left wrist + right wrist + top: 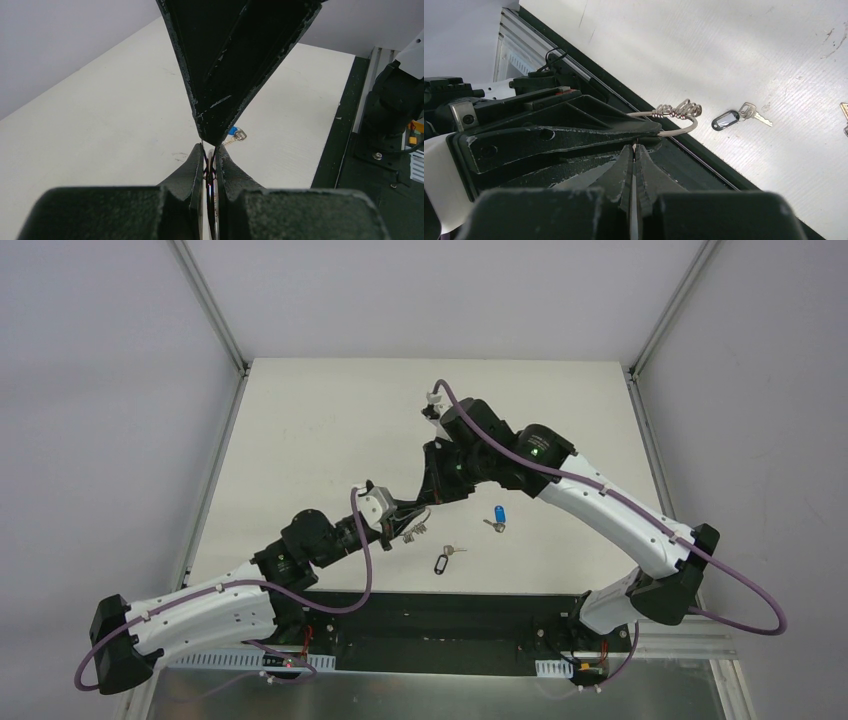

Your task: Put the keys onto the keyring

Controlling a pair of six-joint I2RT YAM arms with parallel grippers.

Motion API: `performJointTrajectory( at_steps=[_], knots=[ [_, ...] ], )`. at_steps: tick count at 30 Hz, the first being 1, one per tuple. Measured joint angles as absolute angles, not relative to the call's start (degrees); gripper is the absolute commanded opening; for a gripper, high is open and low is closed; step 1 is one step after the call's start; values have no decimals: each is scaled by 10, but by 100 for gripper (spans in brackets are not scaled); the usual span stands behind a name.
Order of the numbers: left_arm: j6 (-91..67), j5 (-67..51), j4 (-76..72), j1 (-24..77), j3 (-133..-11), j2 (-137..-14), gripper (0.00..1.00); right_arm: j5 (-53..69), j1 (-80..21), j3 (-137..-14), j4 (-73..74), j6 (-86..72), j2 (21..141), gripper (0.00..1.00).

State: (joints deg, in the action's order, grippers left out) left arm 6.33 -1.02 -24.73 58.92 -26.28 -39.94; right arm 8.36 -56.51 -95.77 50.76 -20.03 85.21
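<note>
**Keyring pinched where the two tools meet, both keys loose on the desk**

Keyring (676, 110) sits at the meeting point of the two arms, near the middle of the desk (330, 420) and toward its near edge. In the right wrist view its thin silver wire curves out to the right of the fingertips. A small coiled metal piece (679, 107) is wound onto the top of that arc.

The left tool (210, 167) is closed down to a sliver. Its own camera shows the two dark fingers pressed together with the silver wire running between them, so it has hold of the ring.

The right tool (634, 152) is also fully closed. It comes in from the far side, and its tips end right at the left tool's tips, just where the wire passes. Whether it is actually nipping the wire or only touching it cannot be told, because the left tool's finger covers that spot.

Neither key is on the ring. The blue-headed key (497, 516) lies on the desk to the right of the tools, head pointing away from the arm bases. The black-headed key (443, 561) lies nearer the bases, just beside the dark strip along the desk's near edge. The two keys are apart from each other, and neither touches the ring.
</note>
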Motion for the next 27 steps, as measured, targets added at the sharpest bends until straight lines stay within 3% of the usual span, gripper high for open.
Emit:
performJointTrajectory(
  at_steps=[4,16,27],
  knots=[
    [55,-11,-248,589,-263,-402,1,84,-565,-950,503,-201,847,0],
    [53,-11,-251,589,-253,-380,25,97,-565,-949,493,-204,844,0],
    [54,-12,-253,589,-246,-377,24,99,-565,-949,493,-204,844,0]
  ],
)
